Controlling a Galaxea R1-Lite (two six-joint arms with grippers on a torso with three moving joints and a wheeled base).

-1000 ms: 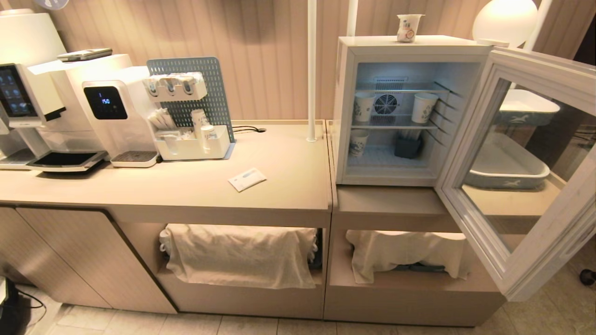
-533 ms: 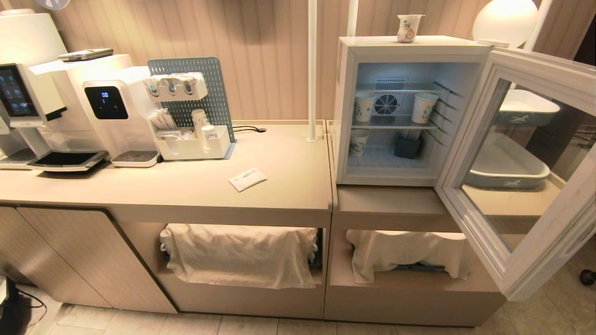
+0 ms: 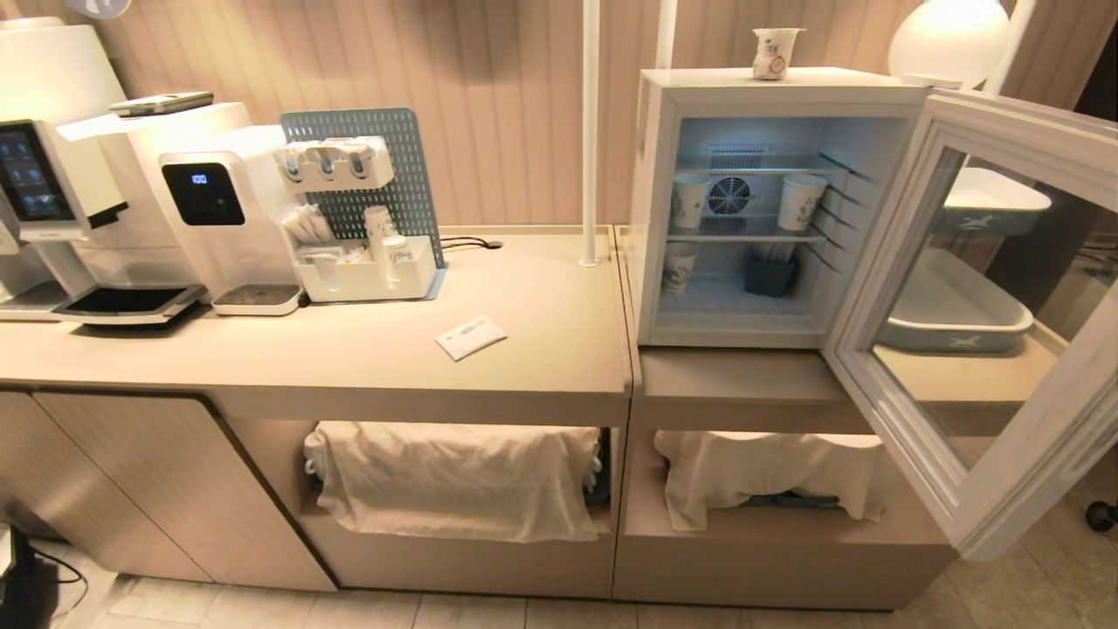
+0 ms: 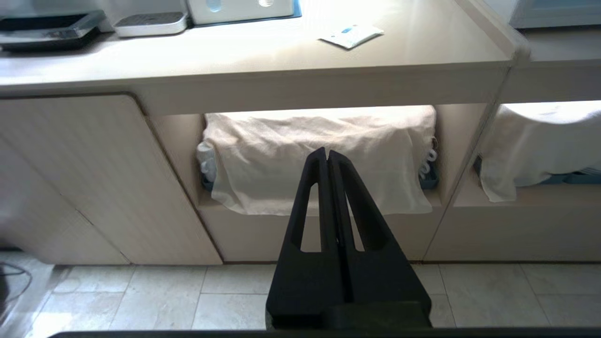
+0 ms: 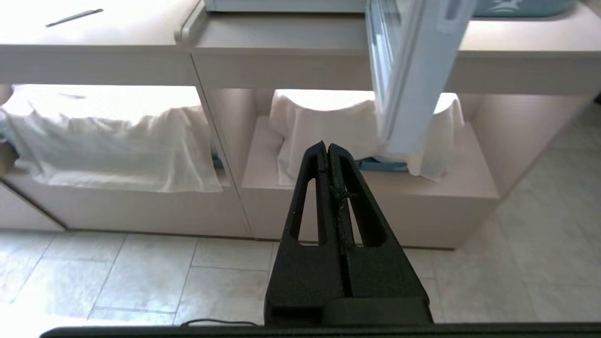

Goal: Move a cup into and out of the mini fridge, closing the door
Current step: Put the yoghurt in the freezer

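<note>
The small white cup point(image 3: 773, 52) stands upright on top of the mini fridge point(image 3: 664, 210), at the right of the counter. The door point(image 3: 978, 332) is swung wide open toward me on its right-hand hinge; its lower edge point(image 5: 413, 80) shows in the right wrist view. Inside, wire shelves and a round fan show. Neither arm appears in the head view. My left gripper point(image 4: 327, 153) is shut and empty, low before the open shelf under the counter. My right gripper point(image 5: 327, 147) is also shut and empty, low in front of the shelf below the fridge.
Three taller patterned paper cups point(image 3: 799, 202) and a dark holder point(image 3: 769, 273) sit in the fridge. Coffee machines point(image 3: 210, 210), a condiment rack point(image 3: 367, 262) and a sachet point(image 3: 472, 336) occupy the counter. Cloth-covered bins point(image 3: 454, 476) fill the lower shelves. Grey trays point(image 3: 952, 306) stand behind the door.
The whole head view has shifted slightly, so the scene sits a little further right than before. No object has moved and both grippers have moved a little, still shut.
</note>
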